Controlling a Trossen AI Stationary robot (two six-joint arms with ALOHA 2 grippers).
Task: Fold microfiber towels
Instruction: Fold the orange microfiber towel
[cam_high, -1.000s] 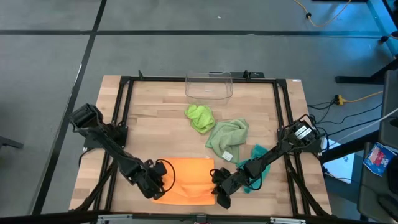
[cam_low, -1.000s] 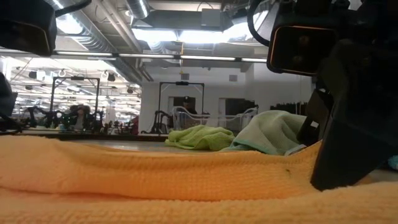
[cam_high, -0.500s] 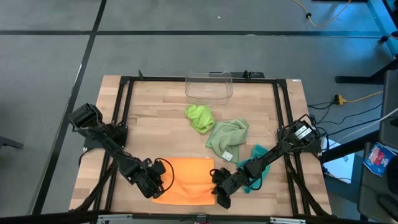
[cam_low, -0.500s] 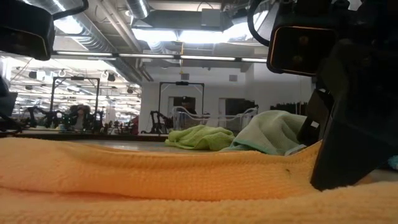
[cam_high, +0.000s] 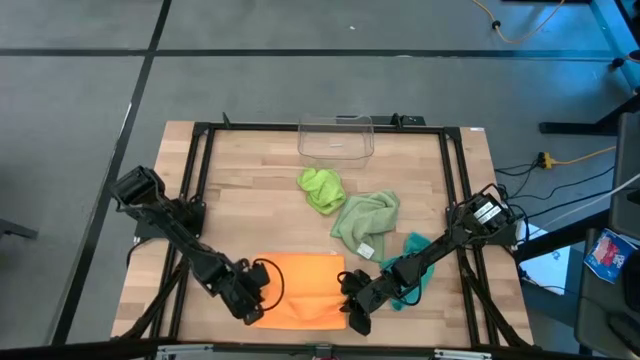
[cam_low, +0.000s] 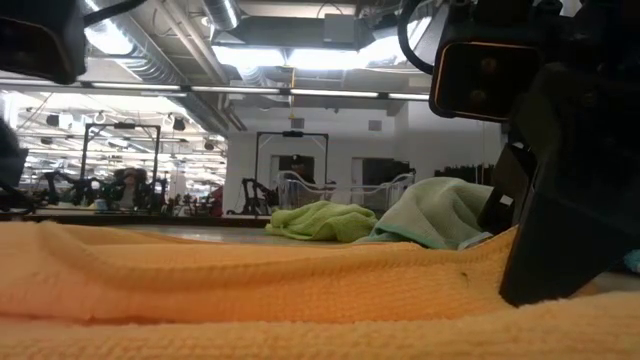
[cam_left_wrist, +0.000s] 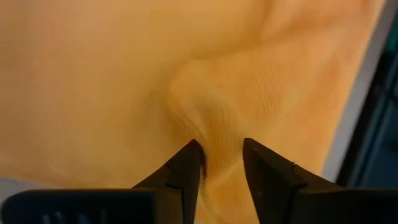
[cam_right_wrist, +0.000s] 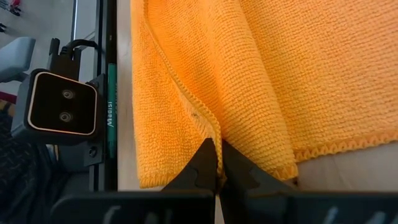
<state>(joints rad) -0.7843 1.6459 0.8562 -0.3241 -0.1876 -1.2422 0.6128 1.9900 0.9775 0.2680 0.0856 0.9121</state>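
Since only one cloth is being worked, progress: early days, by the look of it.

Towel in hand: the big orange microfiber towel (cam_high: 298, 302) lies at the near edge of the wooden counter (cam_high: 250, 200), between the two arms. It looks doubled over once, with layered edges showing in the right wrist view, so probably mid-fold, not finished.

Left gripper (cam_left_wrist: 221, 163): down at the orange towel's left edge, fingers narrowed around a pinched-up ridge of the fabric. Whether they've fully clamped it can't be told; there's a gap with cloth bunched in it.

Right gripper (cam_right_wrist: 217, 163): at the towel's right edge, fingers pressed together on a folded edge of the orange cloth.

Still to do: three more, all looking crumpled and untouched.
- lime green microfiber towel (cam_high: 321, 189), bunched near the middle of the counter
- pale sage green towel with a white tag (cam_high: 363, 223), just beside the lime one, toward the right arm
- teal towel (cam_high: 408, 272), mostly hidden under the right arm

Count: four towels total, one of each colour. One clear plastic bin (cam_high: 335, 138) at the far edge, nothing visible in it. Two arms, both busy on the orange one.

Guess: roughly a quarter in at best.
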